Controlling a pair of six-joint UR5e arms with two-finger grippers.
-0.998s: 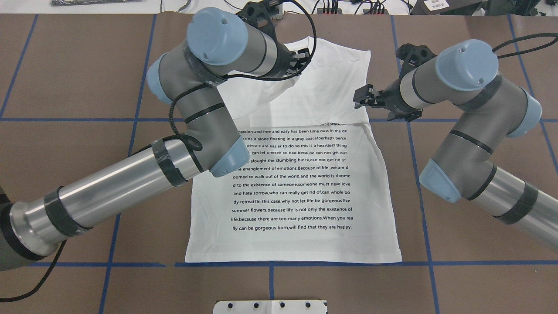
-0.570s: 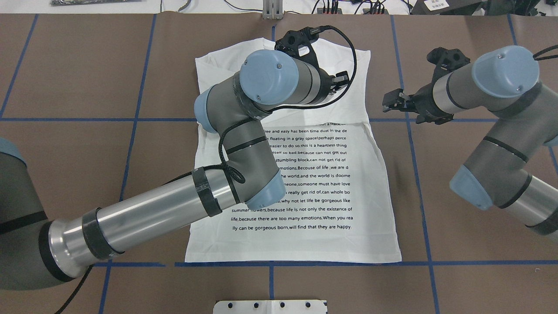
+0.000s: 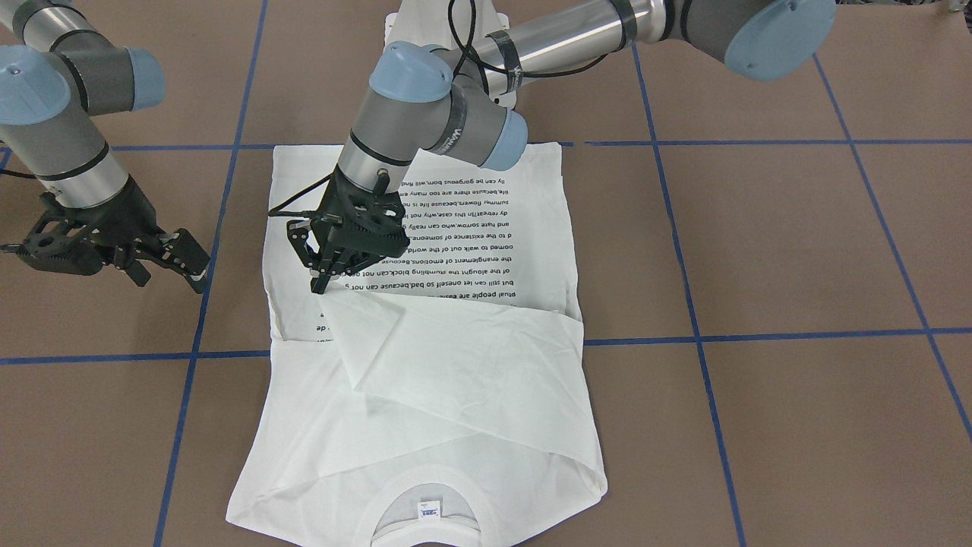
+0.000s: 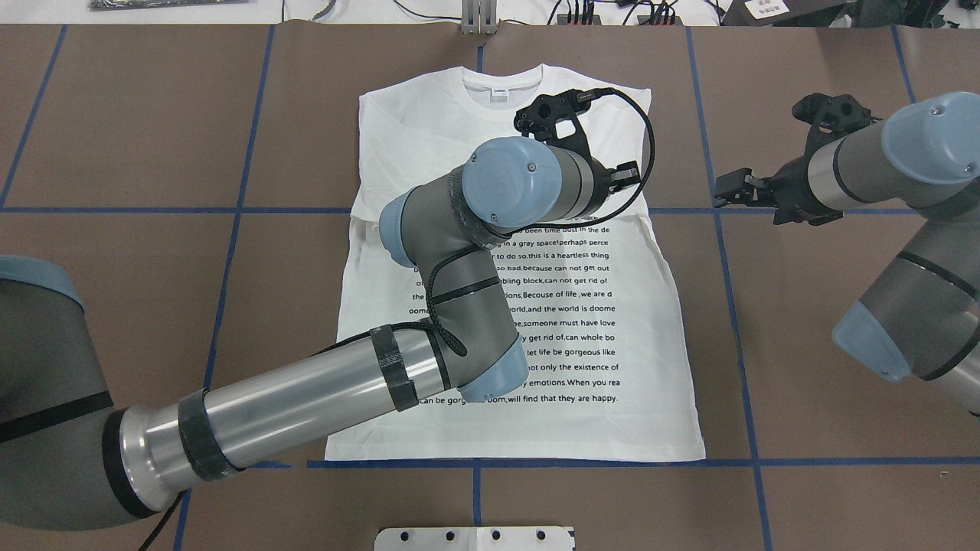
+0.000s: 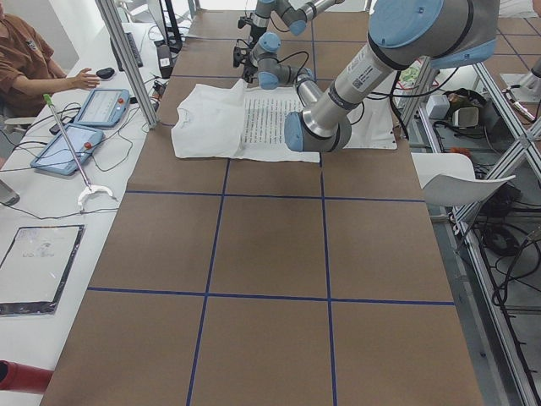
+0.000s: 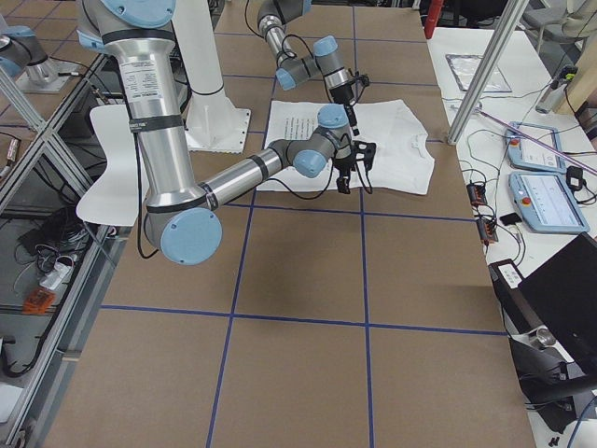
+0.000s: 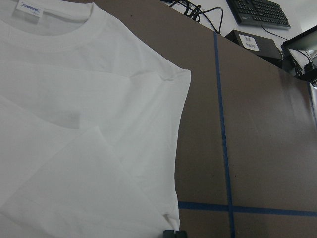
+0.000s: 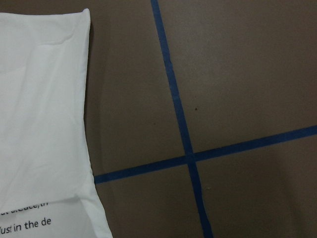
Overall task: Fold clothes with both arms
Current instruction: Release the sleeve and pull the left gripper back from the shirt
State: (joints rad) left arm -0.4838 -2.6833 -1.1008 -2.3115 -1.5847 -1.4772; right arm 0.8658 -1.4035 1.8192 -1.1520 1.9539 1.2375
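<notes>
The shirt (image 3: 486, 228) lies flat on the table (image 3: 759, 441), chest up. Its hem is toward the robot, and its collar (image 3: 425, 485) and label (image 3: 428, 510) are toward the far side. Both sleeves are folded in across the chest. The upper sleeve (image 3: 456, 357) runs slantwise from the shoulder on the robot's left to a cuff near the shirt's other edge, covering the top lines of the text (image 4: 566, 321).

The left gripper (image 3: 323, 277) points down over the shirt, and its lowest fingertip is right at the tip of that cuff. From the front its fingers are shut, though the gripper body hides much of them. The tip of the cuff is held between them. They hold the cuff well above the table. The left wrist view shows the collar, the shoulder and the sleeve below, with only a sliver of a finger at the bottom edge.

The right gripper (image 3: 194, 264) is off the shirt, over bare table just beside the shirt's edge, level with the folded sleeves. Its fingers are apart and hold nothing. The right wrist view shows the shirt's edge and crossed blue tape (image 8: 185, 153).
</notes>
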